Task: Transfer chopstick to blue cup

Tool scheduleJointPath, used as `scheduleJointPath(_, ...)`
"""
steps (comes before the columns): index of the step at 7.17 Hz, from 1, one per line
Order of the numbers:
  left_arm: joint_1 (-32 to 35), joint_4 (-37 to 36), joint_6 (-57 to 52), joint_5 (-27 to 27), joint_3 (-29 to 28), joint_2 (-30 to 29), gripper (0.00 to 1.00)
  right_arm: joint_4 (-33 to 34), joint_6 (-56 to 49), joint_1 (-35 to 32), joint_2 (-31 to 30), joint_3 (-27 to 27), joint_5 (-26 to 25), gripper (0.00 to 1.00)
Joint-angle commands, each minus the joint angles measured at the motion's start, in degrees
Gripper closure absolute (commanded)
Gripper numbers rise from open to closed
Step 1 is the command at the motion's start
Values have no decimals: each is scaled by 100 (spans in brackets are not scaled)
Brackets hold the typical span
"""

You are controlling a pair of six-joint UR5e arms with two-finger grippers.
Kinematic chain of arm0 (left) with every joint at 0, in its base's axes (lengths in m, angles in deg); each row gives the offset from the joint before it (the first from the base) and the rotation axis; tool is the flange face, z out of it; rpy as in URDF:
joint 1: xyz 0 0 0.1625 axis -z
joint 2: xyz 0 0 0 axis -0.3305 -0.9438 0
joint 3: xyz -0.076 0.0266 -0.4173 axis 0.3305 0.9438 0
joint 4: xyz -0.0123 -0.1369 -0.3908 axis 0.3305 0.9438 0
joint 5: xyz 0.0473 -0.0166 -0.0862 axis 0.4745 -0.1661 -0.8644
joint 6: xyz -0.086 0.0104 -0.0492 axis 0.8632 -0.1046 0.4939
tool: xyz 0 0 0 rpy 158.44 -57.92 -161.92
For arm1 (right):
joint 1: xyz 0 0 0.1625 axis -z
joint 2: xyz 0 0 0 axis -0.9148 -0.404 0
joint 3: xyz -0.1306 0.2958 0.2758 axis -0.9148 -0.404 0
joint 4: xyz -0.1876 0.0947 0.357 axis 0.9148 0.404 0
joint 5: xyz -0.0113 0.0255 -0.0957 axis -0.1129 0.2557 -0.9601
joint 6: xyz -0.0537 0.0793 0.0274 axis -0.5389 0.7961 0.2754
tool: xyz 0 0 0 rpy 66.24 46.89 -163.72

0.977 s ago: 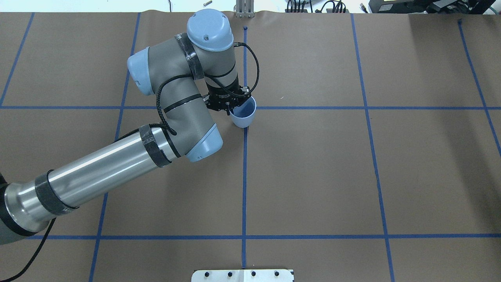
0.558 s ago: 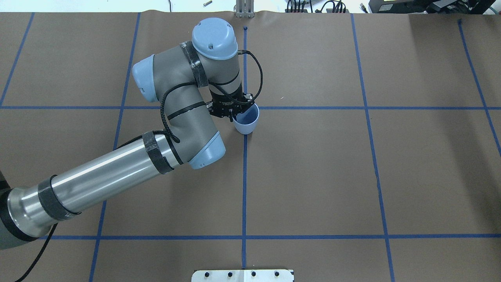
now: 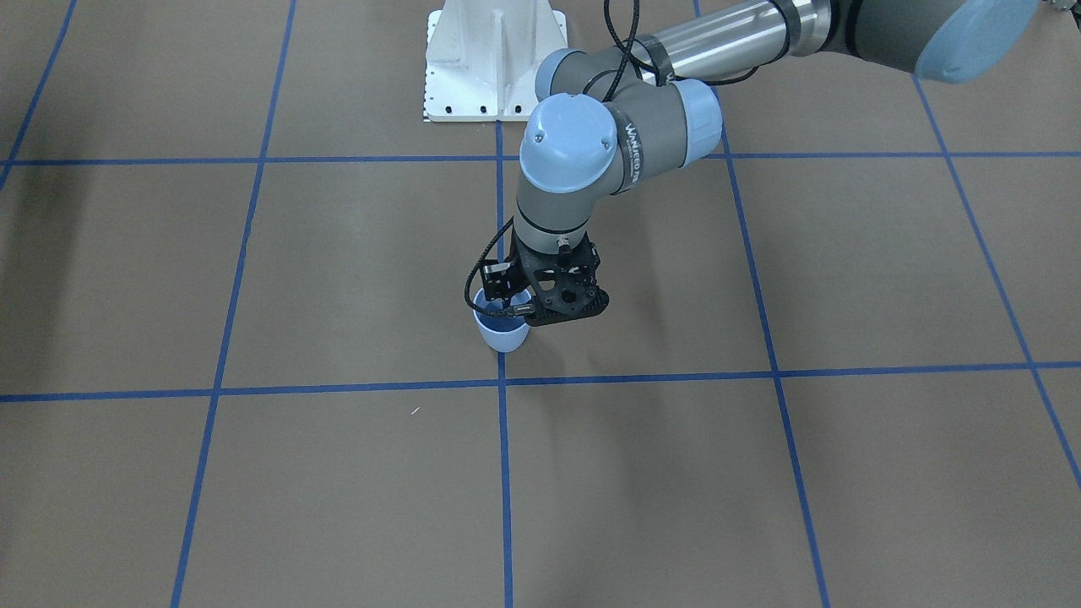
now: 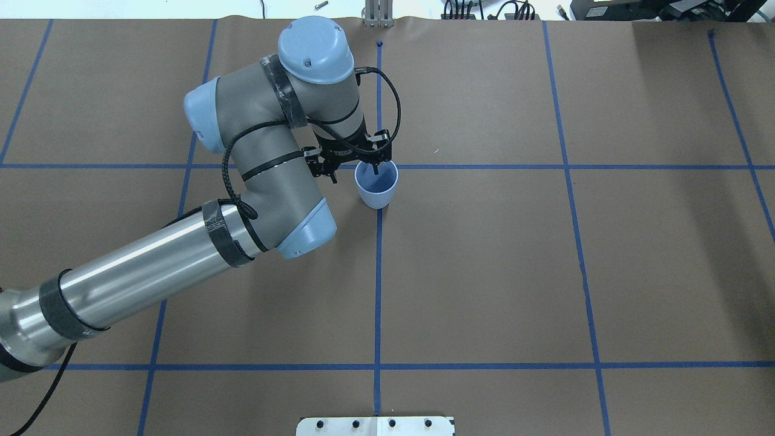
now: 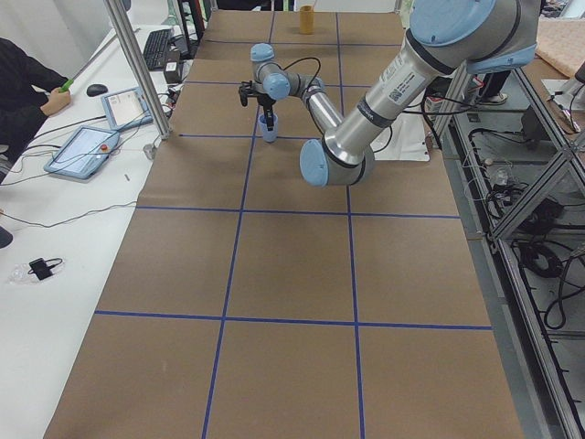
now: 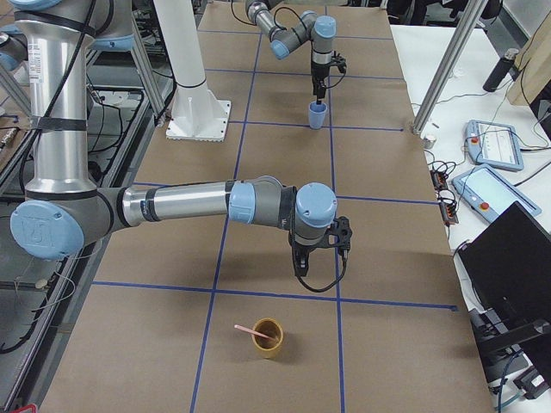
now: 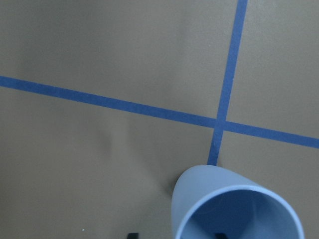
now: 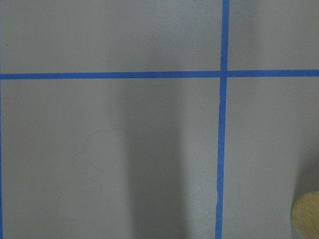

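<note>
The blue cup [image 4: 376,186] stands upright on the brown paper at a crossing of blue tape lines; it is also in the front-facing view [image 3: 501,329]. My left gripper [image 4: 354,174] is open and straddles the cup's wall. One fingertip [image 7: 218,235] is inside the cup and the other is outside it. The pale pink chopstick [image 6: 248,329] leans in a tan cup [image 6: 267,337] at the table's other end. My right gripper [image 6: 320,262] hangs above the paper a little short of that tan cup. It shows only in the exterior right view, so I cannot tell its state.
The white robot base plate [image 3: 496,59] sits at the table's edge behind the blue cup. The tan cup's rim [image 8: 306,216] shows at the lower right of the right wrist view. A person sits at the side bench [image 5: 27,82] beside two tablets.
My left gripper was closed on the tilted blue cup's rim. It has opened and shifted slightly left. The cup now stands upright on the paper.
</note>
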Motion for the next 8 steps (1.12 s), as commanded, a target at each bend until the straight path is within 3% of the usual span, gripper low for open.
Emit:
scheduleJointPath(1,475,-72,-38,-97,300,68,1,-15,-241,-167,-171,35,-246,0)
scheduleJointPath(2,625,-73,-73,-263,430,242,1,11,-547,-369,-216,9,-604,0)
scheduleJointPath(4,723,-116,-56,-273,1237,716,1,-7,-1740,-677,-461,-306,-801,0)
scheduleJointPath(7,759,-125,-56,-273,1337,859,1,-42,-2554,-1265,-768,-545,-986,0)
scheduleJointPath(8,759,-117,-65,-282,1380,903,1,-442,-2545,-1267,-987,-649,-1082,0)
